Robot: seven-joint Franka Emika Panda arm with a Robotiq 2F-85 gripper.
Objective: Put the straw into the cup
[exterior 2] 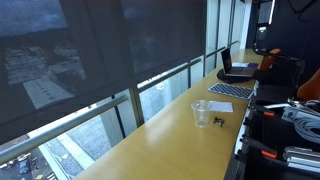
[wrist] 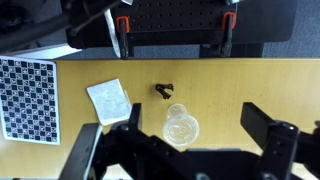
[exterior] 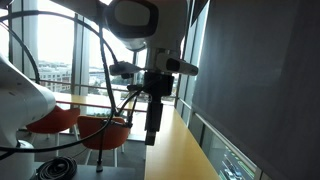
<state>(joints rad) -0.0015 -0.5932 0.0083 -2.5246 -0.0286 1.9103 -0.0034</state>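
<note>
A clear plastic cup (wrist: 181, 128) stands upright on the yellow counter (wrist: 220, 80), also seen in an exterior view (exterior 2: 201, 113). I can make out no straw. A small dark bent object (wrist: 165, 92) lies just beyond the cup, and an exterior view shows it beside the cup (exterior 2: 219, 121). My gripper (wrist: 192, 108) hangs well above the counter with its jaws wide apart and nothing between them. In the wrist view the cup appears between the two fingers. An exterior view shows the gripper (exterior: 151, 132) pointing straight down.
A white paper square (wrist: 108, 100) and a checkerboard sheet (wrist: 28, 97) lie to one side of the cup. A laptop (exterior 2: 237, 68) sits further along the counter. Windows with a dark blind run along the counter's long edge.
</note>
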